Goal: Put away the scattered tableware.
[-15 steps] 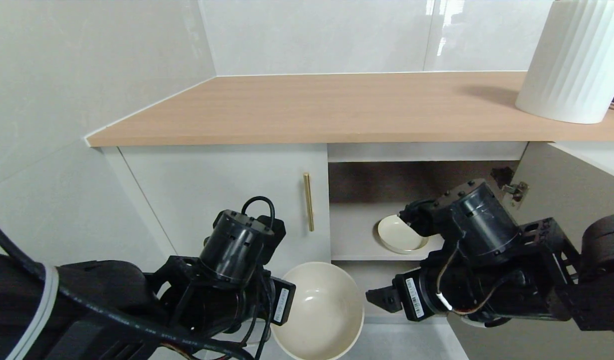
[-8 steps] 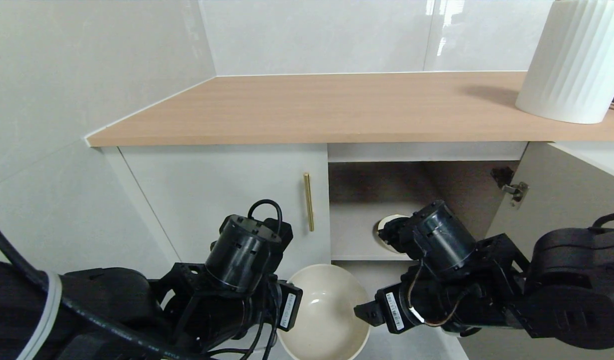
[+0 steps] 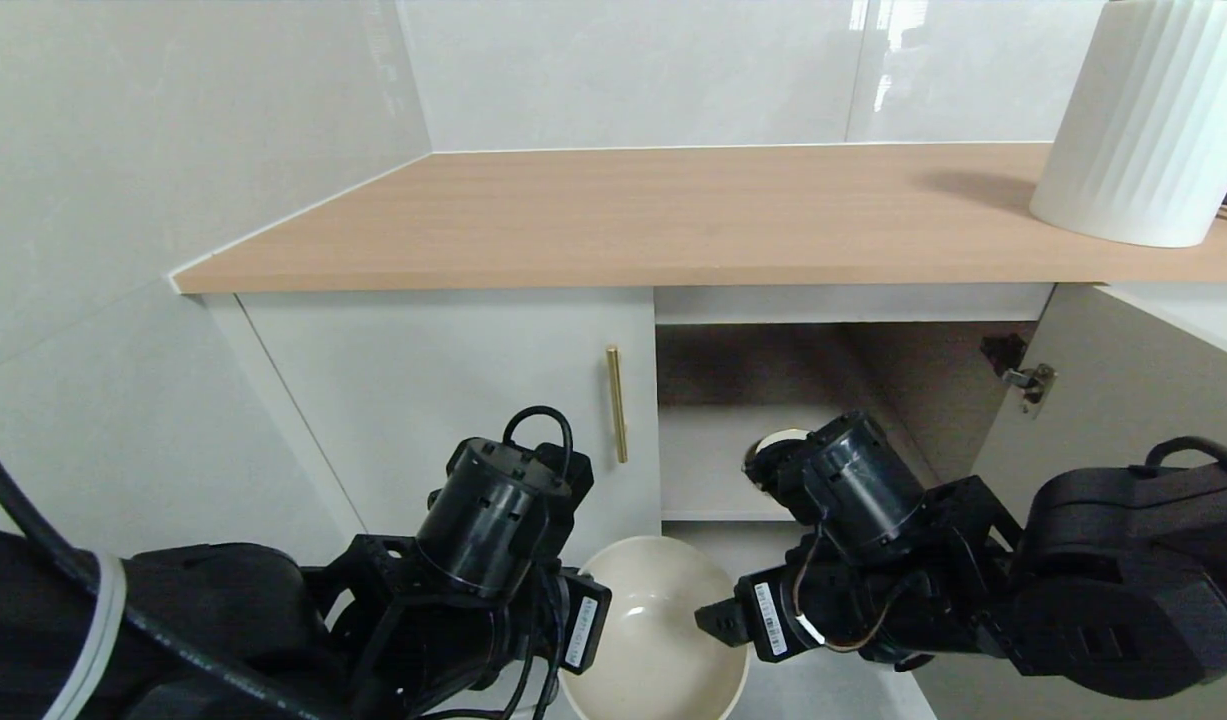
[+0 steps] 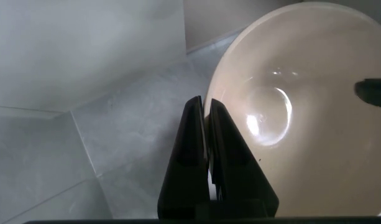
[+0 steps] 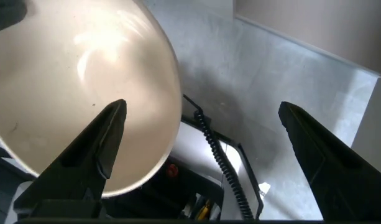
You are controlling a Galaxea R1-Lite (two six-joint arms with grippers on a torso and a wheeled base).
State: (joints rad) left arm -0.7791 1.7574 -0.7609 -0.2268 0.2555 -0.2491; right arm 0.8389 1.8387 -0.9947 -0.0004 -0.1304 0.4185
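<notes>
Rim of the cream bowl [image 3: 653,640] sits clamped between the left fingers [image 4: 191,137]. The right fingers [image 5: 97,155] stand wide apart, one tip beside the bowl's opposite edge. Probably rigid, glazed, slick and breakable; the rim offers the surest hold.

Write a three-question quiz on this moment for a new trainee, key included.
1. True or false: the left gripper is shut on the rim of the bowl.
2. Multiple choice: the right gripper is A) shut on the bowl, B) open close by the bowl, C) holding a spoon.
3. Short answer: what stands on the countertop?
Key: 1 true; 2 B; 3 a white ribbed container.
</notes>
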